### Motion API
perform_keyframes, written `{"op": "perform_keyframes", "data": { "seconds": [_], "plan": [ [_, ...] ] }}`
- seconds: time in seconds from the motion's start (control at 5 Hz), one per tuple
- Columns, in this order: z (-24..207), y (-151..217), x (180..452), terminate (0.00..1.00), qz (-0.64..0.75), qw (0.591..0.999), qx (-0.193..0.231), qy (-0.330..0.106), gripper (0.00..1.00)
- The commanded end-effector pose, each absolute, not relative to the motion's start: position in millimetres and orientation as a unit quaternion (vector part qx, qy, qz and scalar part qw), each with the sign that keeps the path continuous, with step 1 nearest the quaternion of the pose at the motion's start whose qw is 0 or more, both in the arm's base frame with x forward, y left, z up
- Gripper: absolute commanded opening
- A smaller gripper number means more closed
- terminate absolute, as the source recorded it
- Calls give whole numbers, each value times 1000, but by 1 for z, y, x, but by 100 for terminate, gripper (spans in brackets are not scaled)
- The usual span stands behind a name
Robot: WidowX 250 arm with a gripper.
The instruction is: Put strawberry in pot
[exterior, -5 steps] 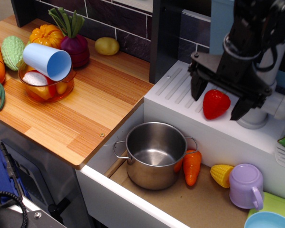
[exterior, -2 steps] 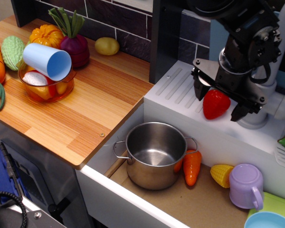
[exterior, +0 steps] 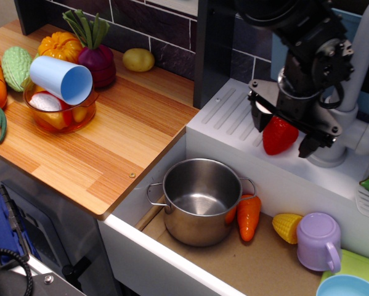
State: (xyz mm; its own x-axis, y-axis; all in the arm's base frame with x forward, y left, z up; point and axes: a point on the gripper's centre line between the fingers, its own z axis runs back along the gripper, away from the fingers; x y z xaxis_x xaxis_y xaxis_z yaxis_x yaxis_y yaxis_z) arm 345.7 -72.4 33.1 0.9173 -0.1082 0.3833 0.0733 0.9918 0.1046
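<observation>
Looking from the near edge inward, the pot sits down in the sunken tray below the wooden counter, empty, its mouth open upward. A toy carrot leans against its right side, with a small corn and a lilac mug further right along the tray.

Up on the white ledge behind the pot lies the strawberry, red and glossy, resting on the ledge surface. The gripper stands over it with its black fingers spread to either side, one finger close at the left of the berry, the other further off at its right. The jaws are parted and not yet pressing the fruit; I'd call the hand released.

Compared with a second ago, the arm has turned at the wrist and dropped a little, so the left finger now sits nearer the berry and partly covers its top. The strawberry itself has not shifted. That reads to me as lining up for the pinch: the grasp looks close, but nothing has been lifted, so the task is still at its start.

At the far left corner of the counter, an amber bowl with a blue cup tipped across it, a beet and a pumpkin stand well apart from all this.
</observation>
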Motion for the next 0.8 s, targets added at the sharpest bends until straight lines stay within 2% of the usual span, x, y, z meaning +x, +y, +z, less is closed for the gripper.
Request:
{"op": "perform_keyframes", "data": {
  "seconds": [0.0,0.2,0.4,0.6],
  "plan": [
    [31,-68,355,0,-50,973,34,-225,100],
    [23,-68,358,0,-47,972,23,-229,100],
    [25,-68,358,0,-44,973,26,-226,0],
    [33,-62,350,0,-38,977,43,-205,0]
  ]
}}
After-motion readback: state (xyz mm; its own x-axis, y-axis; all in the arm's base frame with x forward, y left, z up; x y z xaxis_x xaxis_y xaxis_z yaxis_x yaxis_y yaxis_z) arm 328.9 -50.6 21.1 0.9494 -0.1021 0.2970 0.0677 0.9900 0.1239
